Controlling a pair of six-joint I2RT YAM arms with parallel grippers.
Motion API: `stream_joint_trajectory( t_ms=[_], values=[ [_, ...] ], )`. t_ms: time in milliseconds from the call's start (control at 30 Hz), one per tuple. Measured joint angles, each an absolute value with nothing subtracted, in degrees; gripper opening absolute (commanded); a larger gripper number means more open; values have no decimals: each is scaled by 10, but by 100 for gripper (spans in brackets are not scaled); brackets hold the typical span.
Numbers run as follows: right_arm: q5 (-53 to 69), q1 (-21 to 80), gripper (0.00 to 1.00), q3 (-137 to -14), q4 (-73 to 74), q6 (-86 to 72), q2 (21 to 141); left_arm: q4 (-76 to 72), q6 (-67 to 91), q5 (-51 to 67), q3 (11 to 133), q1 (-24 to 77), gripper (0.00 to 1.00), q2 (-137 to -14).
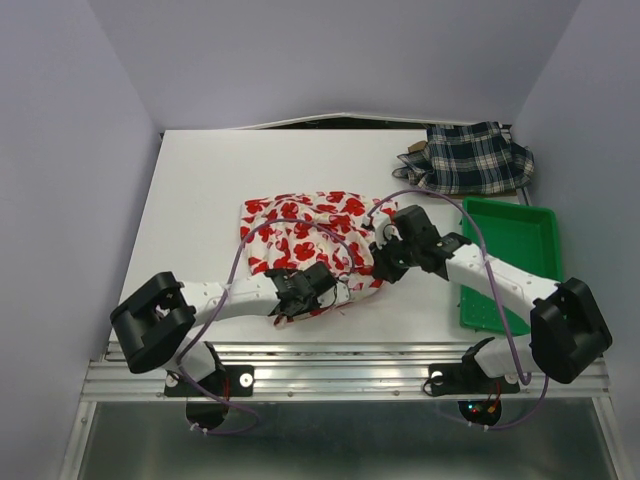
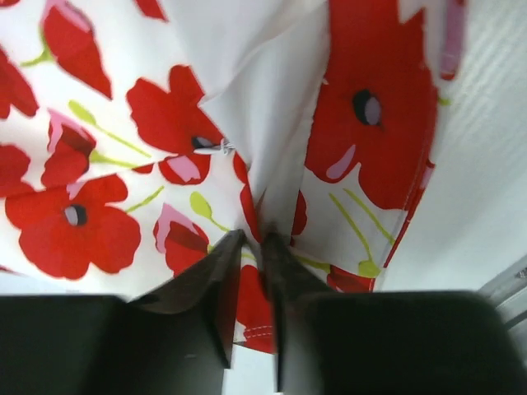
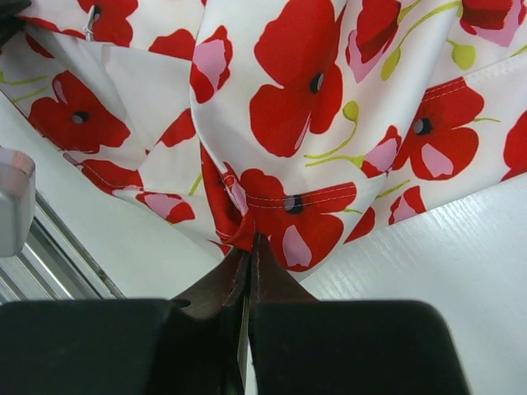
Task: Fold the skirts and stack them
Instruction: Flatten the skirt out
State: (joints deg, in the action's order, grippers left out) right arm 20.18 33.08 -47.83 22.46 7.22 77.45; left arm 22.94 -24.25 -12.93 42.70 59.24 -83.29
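Both grippers are pinching the floral skirt (image 1: 305, 235), which is lying mid-table: the left gripper (image 1: 322, 290) is clamping its near edge, the right gripper (image 1: 377, 262) its right edge. The plaid skirt (image 1: 470, 158) is sitting at the far right corner.

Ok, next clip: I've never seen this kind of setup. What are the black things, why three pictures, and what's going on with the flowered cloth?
The black things are two robot arms bolted at the table's near edge. The overhead picture shows both from above; the other two come from cameras on each wrist, looking past that arm's own fingers. On the white table lie a white skirt with red flowers, a plaid skirt at the far right, and a green tray. The left gripper and the right gripper are each pinched shut on the flowered skirt's fabric. I can't see a third skirt clearly.
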Motion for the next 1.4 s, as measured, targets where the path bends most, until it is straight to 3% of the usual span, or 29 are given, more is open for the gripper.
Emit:
stream_joint_trajectory(
  t_ms=[167, 400, 500, 667, 933, 1133, 1400],
  values=[
    [201, 329, 1, -478, 225, 75, 769, 243, -231, -169, 429, 559, 0, -796],
    [196, 322, 1, -479, 233, 97, 750, 273, -258, -149, 513, 337, 0, -691],
    [193, 319, 1, -484, 237, 107, 749, 282, -277, -123, 538, 293, 0, -668],
    [190, 311, 1, -490, 237, 120, 747, 295, -284, -87, 541, 225, 0, -678],
    [229, 302, 1, -511, 185, 133, 709, 307, -231, 58, 577, -1, 0, -721],
    [234, 300, 1, -521, 180, 133, 723, 325, -248, 161, 602, -33, 0, -757],
    [243, 288, 1, -540, 207, 131, 839, 349, -302, 224, 586, 5, 2, -783]
  ],
)
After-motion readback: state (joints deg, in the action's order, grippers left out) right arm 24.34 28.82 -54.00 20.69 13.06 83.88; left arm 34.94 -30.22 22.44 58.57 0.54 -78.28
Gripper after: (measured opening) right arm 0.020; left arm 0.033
